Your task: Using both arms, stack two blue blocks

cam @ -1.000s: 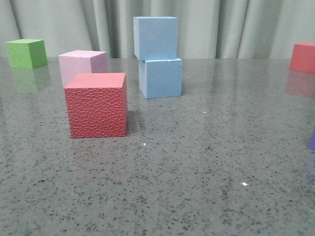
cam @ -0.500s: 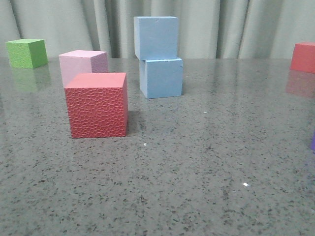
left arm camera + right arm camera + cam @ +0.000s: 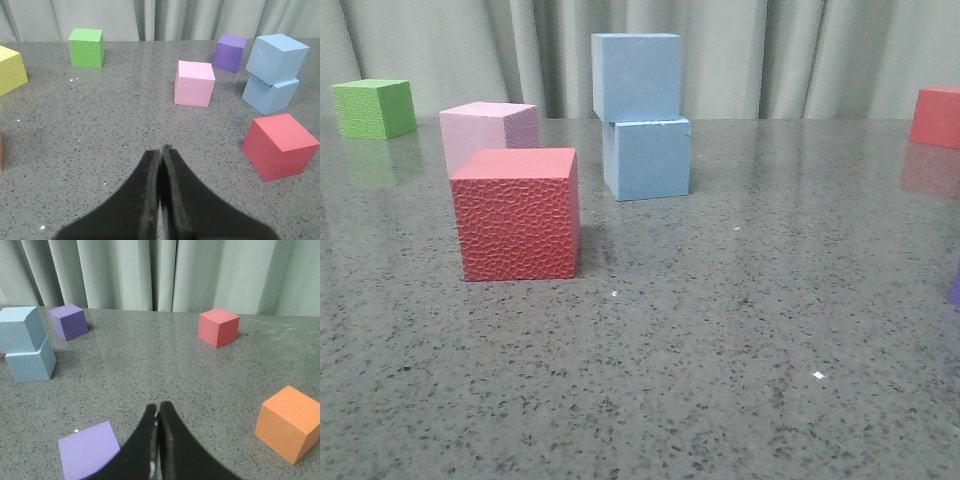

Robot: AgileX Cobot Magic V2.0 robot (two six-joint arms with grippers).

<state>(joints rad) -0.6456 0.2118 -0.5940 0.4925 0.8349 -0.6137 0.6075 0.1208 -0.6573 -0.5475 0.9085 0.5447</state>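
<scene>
Stacked far centre on the worktop (image 3: 720, 330): upper blue block (image 3: 636, 77) on lower blue block (image 3: 647, 159), offset leftward, overhanging; could topple if nudged. Left gripper (image 3: 160, 156) and right gripper (image 3: 157, 412) clenched, empty, well apart from stack

Matte smooth foam-like blue blocks (image 3: 642, 118), pebbled rough-faced red cube (image 3: 518, 214), glossy speckled stone-look table (image 3: 720, 350), cloth curtain (image 3: 770, 50)
</scene>
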